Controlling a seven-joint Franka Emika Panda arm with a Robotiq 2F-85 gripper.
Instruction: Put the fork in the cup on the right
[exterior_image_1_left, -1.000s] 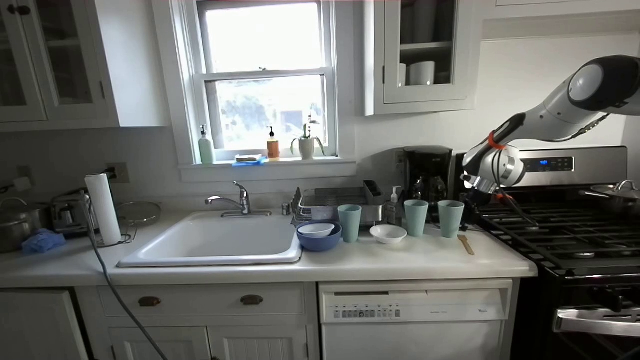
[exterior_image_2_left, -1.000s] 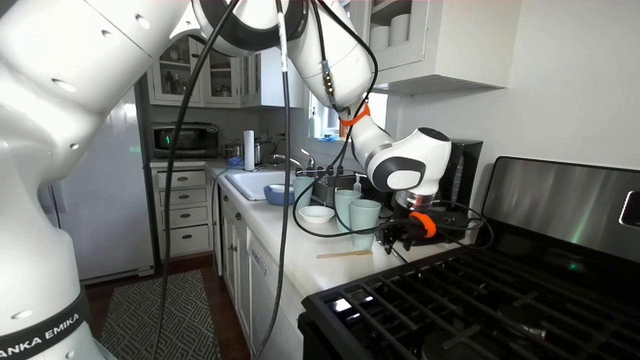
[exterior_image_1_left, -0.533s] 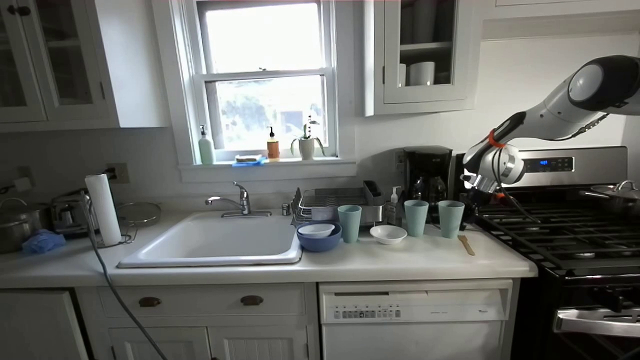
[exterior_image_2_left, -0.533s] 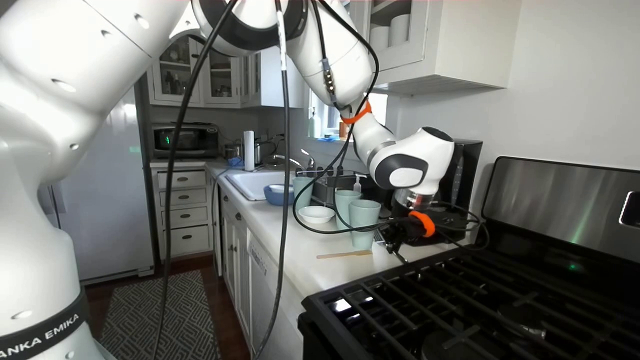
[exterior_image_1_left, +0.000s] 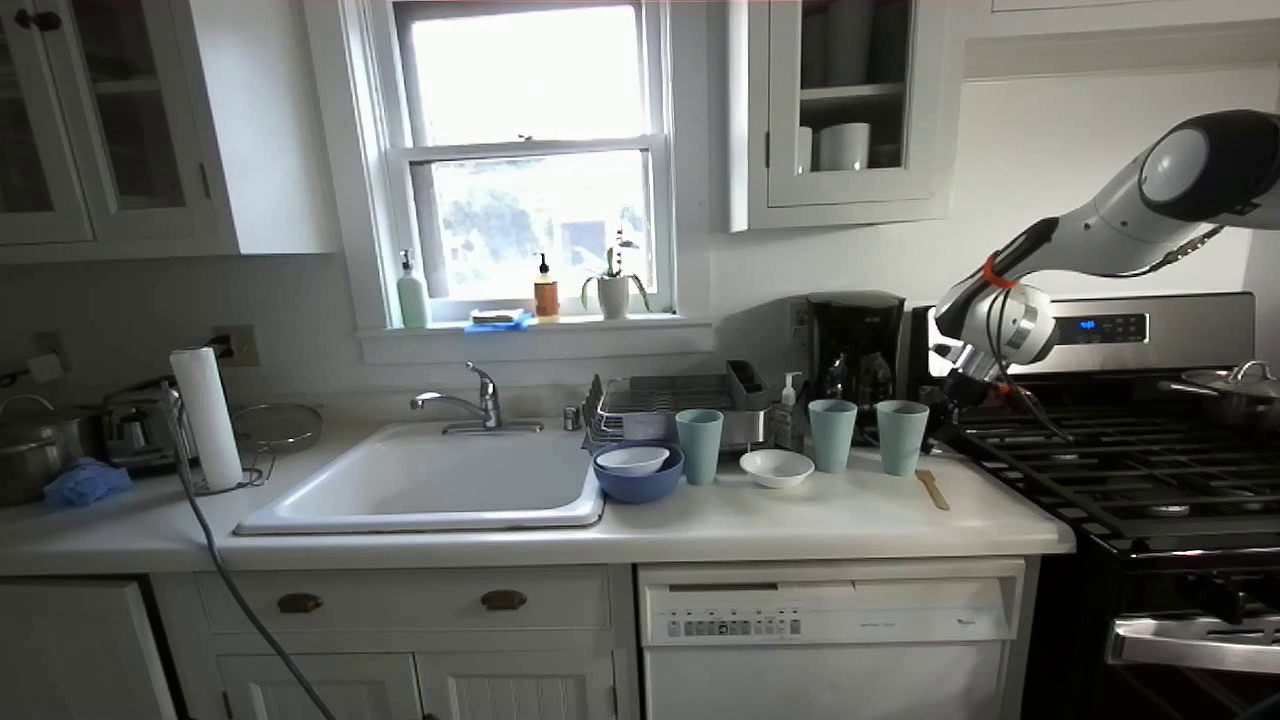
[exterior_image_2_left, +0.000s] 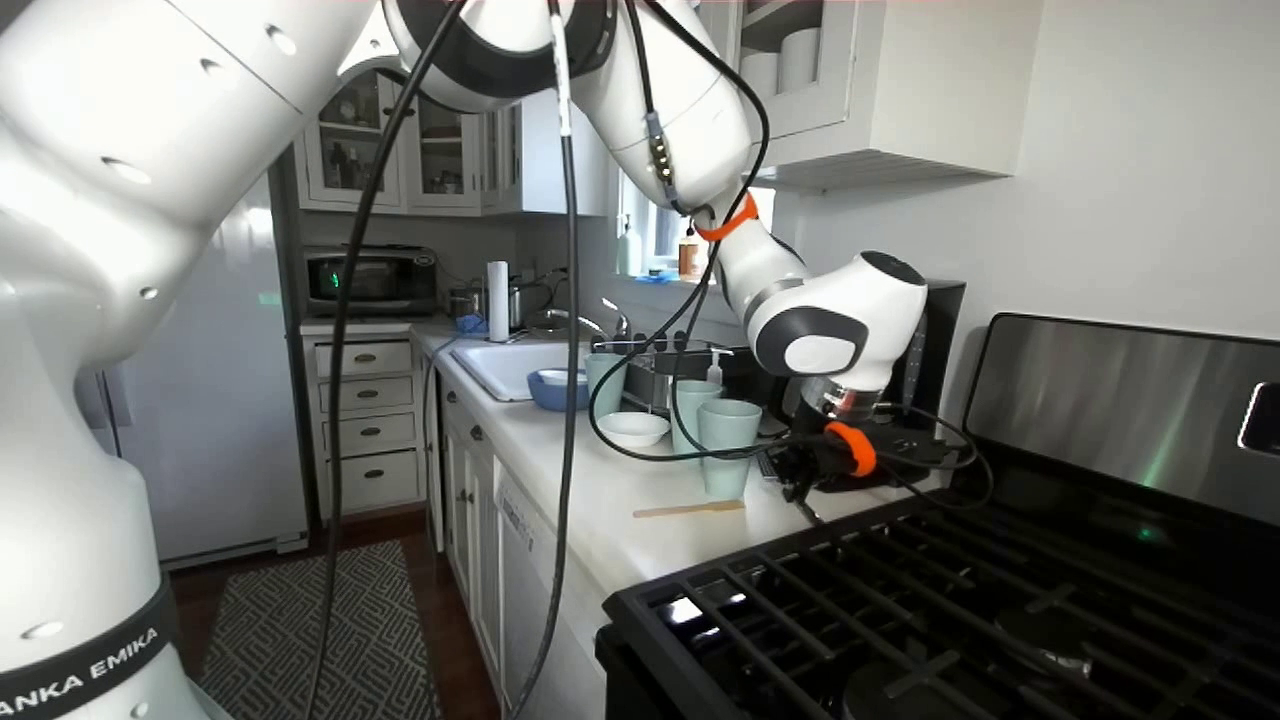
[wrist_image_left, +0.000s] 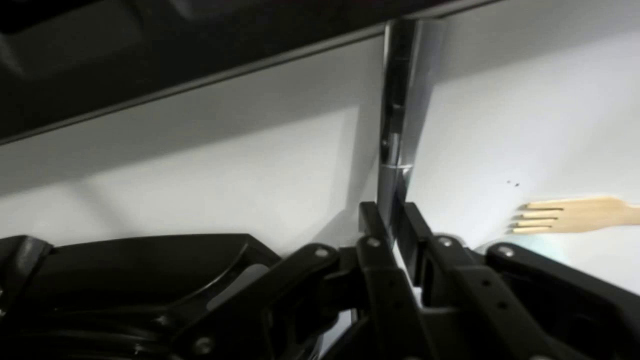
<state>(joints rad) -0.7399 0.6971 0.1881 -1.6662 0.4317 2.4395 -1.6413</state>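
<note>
The light wooden fork (exterior_image_1_left: 933, 490) lies flat on the counter, in front of the cup on the right (exterior_image_1_left: 903, 438). Its tines (wrist_image_left: 540, 217) show at the right of the wrist view. That pale teal cup (exterior_image_2_left: 728, 425) stands upright, and nothing pokes above its rim. My gripper (wrist_image_left: 391, 220) is shut on the handle of a shiny metal utensil (wrist_image_left: 397, 100), whose far part is hidden by the fingers; I cannot tell whether it touches the counter. In an exterior view the gripper (exterior_image_2_left: 795, 485) is low beside this cup, toward the stove.
Two similar cups (exterior_image_1_left: 832, 435) (exterior_image_1_left: 699, 447), a white bowl (exterior_image_1_left: 777, 468) and a blue bowl (exterior_image_1_left: 640, 485) stand along the counter. The black coffee maker (exterior_image_1_left: 855, 340) and dish rack (exterior_image_1_left: 665, 400) are behind. The stove (exterior_image_2_left: 900, 620) borders the counter's end; arm cables loop near the cups.
My gripper's fingers have come together on the metal utensil. The arm has risen slightly, and the utensil has moved a little with it. The cups and wooden fork have not moved.
</note>
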